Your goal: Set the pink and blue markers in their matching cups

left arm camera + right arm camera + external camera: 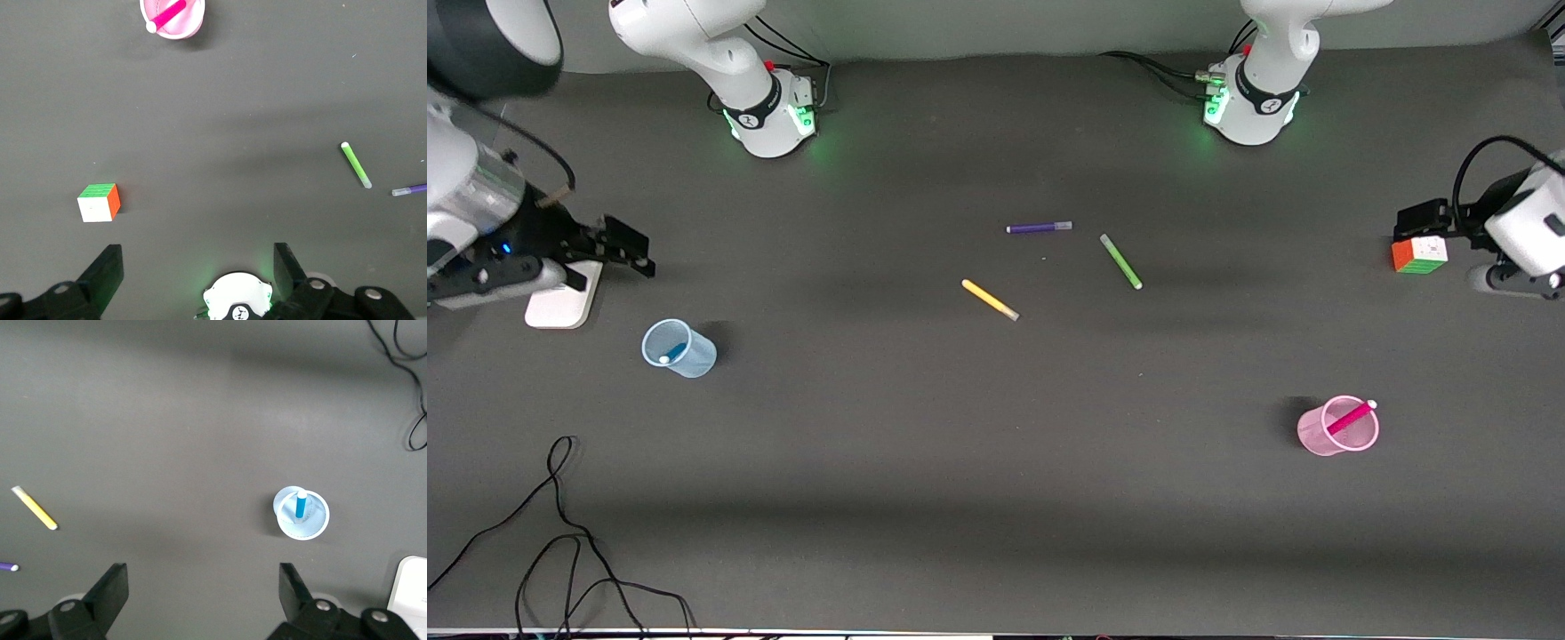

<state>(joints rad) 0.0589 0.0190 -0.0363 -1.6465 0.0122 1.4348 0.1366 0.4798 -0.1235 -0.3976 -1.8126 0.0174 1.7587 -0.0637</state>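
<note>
Frame left: right gripper (627, 252) hangs open & empty by the white pad (562, 305); below it the blue marker (673, 353) stands in the blue cup (679, 348), pale cap up. Frame right: pink marker (1352, 416) leans in the pink cup (1337, 427), tip over the rim; left gripper (197, 267) is open over the cube (1419, 254). Task looks done; main risk, I'd say, is an arm clipping a light cup & tipping it.

Five markers are in view: a pink marker (1350, 416) standing in the pink cup (1316, 437), a blue marker (301, 505) in the blue cup (694, 357), and three loose ones on the counter (996, 498), namely a purple marker (1039, 228), a green marker (1120, 261) and a yellow marker (989, 300). There are two cups. One colour cube (1418, 254) sits near the left arm's end, farther from the front camera than the pink cup. One white pad (562, 306) lies near the blue cup. There are two arms, each with one tool.
</note>
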